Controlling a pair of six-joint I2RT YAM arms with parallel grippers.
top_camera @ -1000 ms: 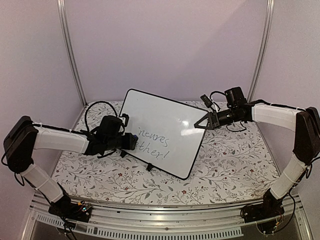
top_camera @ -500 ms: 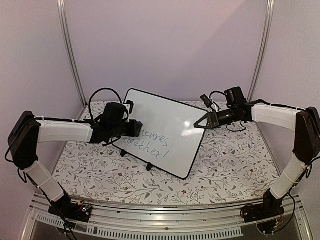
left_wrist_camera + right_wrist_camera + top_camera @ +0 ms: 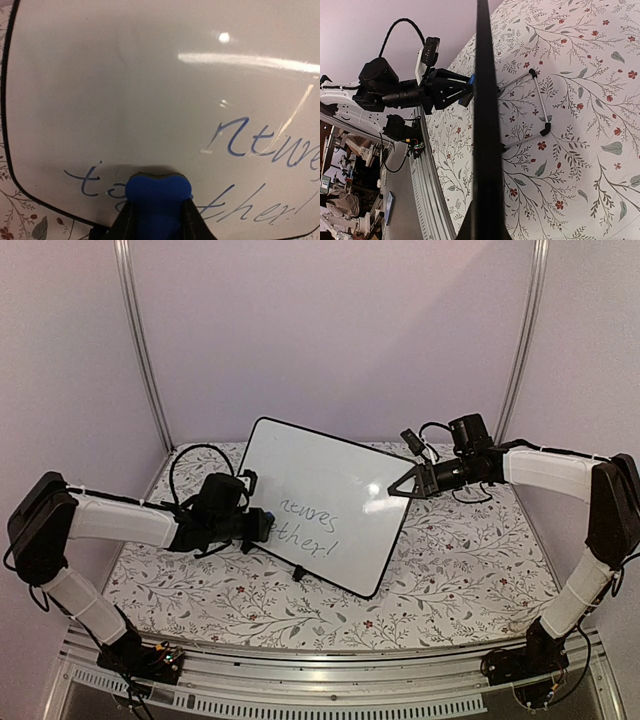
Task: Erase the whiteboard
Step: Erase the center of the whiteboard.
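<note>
Left gripper (image 3: 157, 207) is closed on a small blue eraser (image 3: 158, 192), whose pad appears pressed flat against the board (image 3: 330, 480). The board stands tilted on the table (image 3: 460, 570), leaning back on a thin wire stand (image 3: 546, 128) behind it, its face turned toward the arms. Right gripper (image 3: 398, 487) pinches the board's right edge near its top corner, jaws shut on the thin black frame, steadying it.

Two lines of looping handwriting (image 3: 260, 147) sit in the board's lower half. The upper half is bare white with a streak of glare. The eraser rests on the lower line, near the board's lower left corner, covering a few letters just after a "t". The rest of that line runs toward the board's lower right and ends in an exclamation mark. The upper line lies above and to the right of the eraser, its left part already wiped away.

To do this stroke well, I judge the eraser should lie flat on the face and sweep along the lower line toward the right edge. It should then cross the upper line, with passes overlapping so no faint strokes are left. Pressure should be firm but modest, since the board only leans on its stand. The right gripper's hold is what stops it sliding or tipping back.
</note>
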